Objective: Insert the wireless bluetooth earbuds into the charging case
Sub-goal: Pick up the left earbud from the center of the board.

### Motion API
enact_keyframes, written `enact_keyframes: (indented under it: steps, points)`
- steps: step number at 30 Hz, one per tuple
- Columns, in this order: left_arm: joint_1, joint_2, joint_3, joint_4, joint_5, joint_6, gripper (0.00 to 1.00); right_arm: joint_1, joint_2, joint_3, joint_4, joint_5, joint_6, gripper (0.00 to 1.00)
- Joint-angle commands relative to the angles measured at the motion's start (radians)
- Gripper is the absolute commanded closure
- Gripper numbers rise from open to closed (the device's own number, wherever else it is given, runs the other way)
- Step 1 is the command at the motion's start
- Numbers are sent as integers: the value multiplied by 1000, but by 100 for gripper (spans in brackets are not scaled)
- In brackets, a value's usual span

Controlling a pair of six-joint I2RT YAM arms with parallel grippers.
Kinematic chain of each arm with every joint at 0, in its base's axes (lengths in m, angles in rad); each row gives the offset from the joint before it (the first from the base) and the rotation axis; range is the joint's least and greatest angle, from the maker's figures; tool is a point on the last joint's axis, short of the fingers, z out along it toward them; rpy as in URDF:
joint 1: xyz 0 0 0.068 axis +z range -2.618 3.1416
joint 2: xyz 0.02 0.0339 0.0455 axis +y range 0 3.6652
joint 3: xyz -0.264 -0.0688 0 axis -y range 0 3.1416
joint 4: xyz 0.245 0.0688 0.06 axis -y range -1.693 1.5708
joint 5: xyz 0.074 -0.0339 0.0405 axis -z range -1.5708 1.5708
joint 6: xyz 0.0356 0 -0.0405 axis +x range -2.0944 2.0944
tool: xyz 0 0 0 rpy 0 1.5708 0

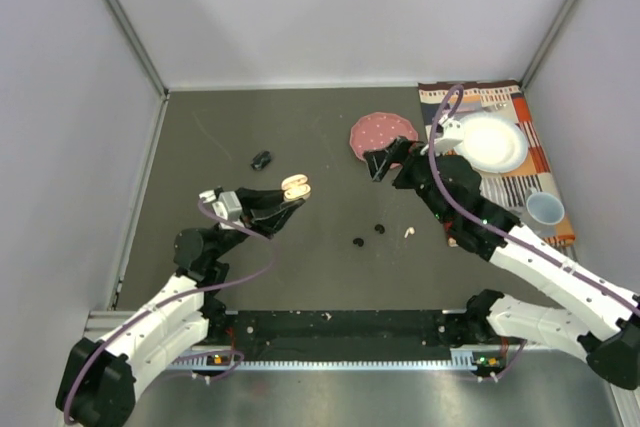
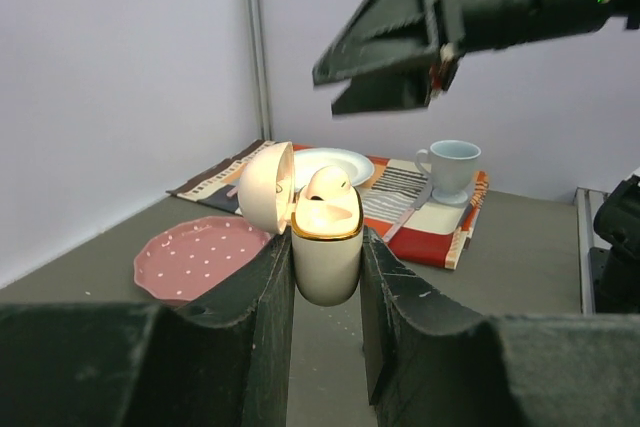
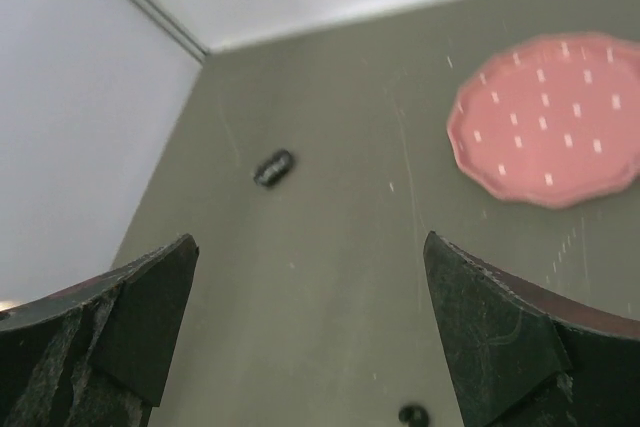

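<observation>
Above the table [image 1: 320, 137], left gripper [image 2: 325, 282] clamping charging case [image 2: 326, 247], earbud [image 2: 327, 187] half hidden inside, right gripper [image 3: 310, 287] gaping.

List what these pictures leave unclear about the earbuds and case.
- Left wrist view: the charging case sockets are hidden behind its rim and the white earbud sitting in it.
- Top external view: a black earbud is too small to tell its orientation.
- Right wrist view: the black object is blurred and cannot be identified.
</observation>
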Motion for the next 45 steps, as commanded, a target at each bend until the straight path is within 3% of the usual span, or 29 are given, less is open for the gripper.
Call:
enact_keyframes:
  steps: [1, 12, 21, 22, 28, 34, 37, 42, 45]
  points:
    - [1, -24, -1, 129, 28, -47, 100, -106, -17, -60, -141, -173, 267, 5]
    - [1, -34, 16, 147, 34, -78, 100, -127, 71, -31, -535, 23, 444, 9]
    - [1, -36, 8, 126, 19, -69, 100, -128, 121, -45, -697, 192, 611, 8]
    - [1, -40, 6, 124, 19, -68, 100, -128, 126, -46, -713, 193, 637, 2]
    - [1, -50, 3, 92, 5, -54, 100, -159, 96, -63, -744, 152, 812, 1]
    - [1, -67, 0, 63, -12, -40, 100, -220, 91, -17, -737, 75, 682, 1]
    - [1, -73, 0, 57, -13, -38, 100, -229, 106, -21, -764, 74, 760, 1]
    - [1, -86, 0, 32, -18, -34, 100, -246, 173, 11, -775, 2, 755, 1]
    - [1, -94, 0, 23, -25, -32, 100, -249, 213, 43, -809, -9, 788, 8]
